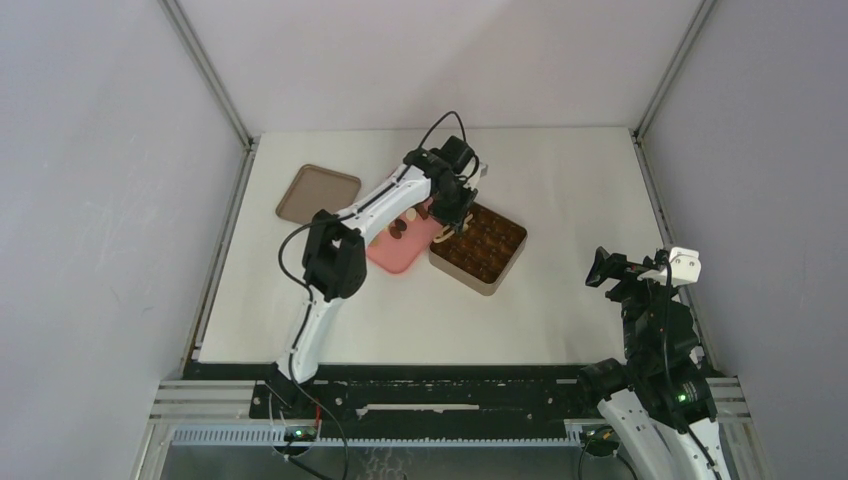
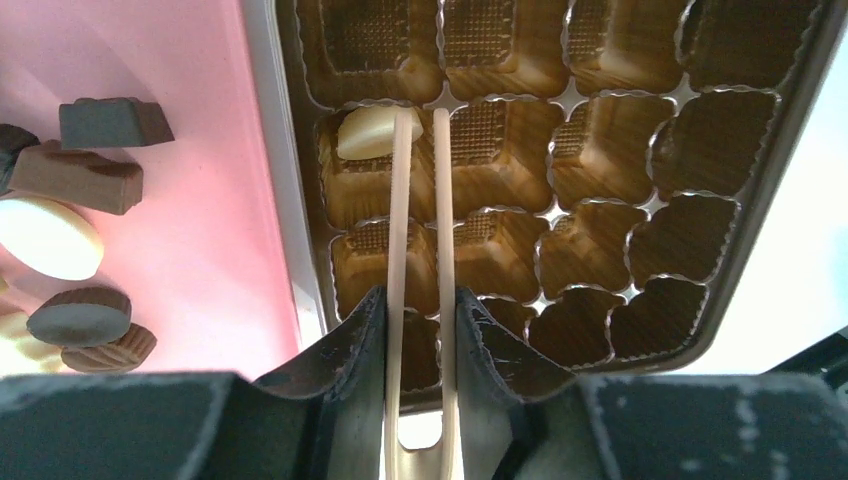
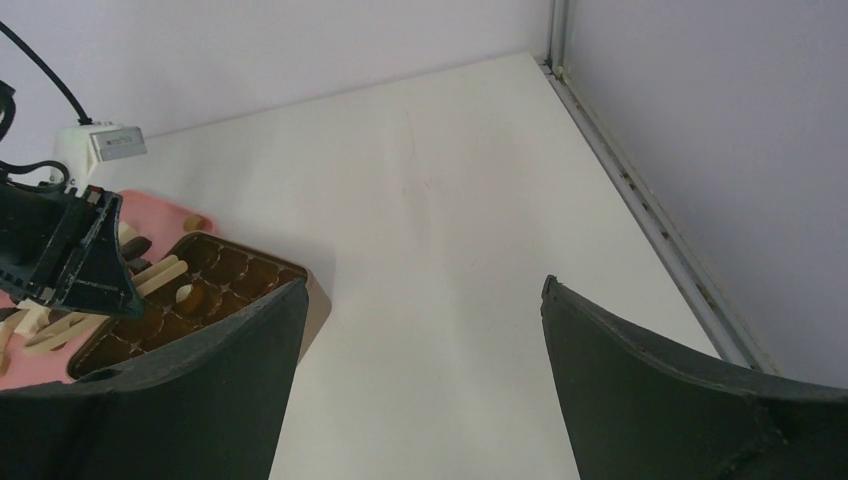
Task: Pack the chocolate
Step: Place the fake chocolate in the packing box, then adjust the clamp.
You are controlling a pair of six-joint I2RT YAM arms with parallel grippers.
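In a cell of the square tan tin [image 2: 600, 150], the cream-white oval chocolate [image 2: 365, 133] lies just left of the thin wooden tongs [image 2: 397, 220] my left tool [image 2: 420, 310] is pinching.

The table [image 1: 600, 300] is plain off-white. Toward its far left corner lies a dull tan-brown square [image 1: 318, 192], possibly a lid, too small from overhead to show any pattern. The tray [image 2: 200, 250] is flat pink. On it the chocolates [image 2: 80, 315] run dark brown, mid brown and cream-white; one mid-brown piece [image 2: 108, 350] has ribbed sides. The tin [image 1: 458, 276] is tan outside. Its insert [image 2: 600, 150] is glossy dark brown with golden glints, a grid of scallop-edged cells with fine cross-hatched floors. One cell holds a cream-white piece [image 2: 368, 132]. The tongs [image 2: 397, 230] are pale beige. The left gripper [image 2: 421, 310] and right gripper [image 3: 420, 300] have matte black fingers.
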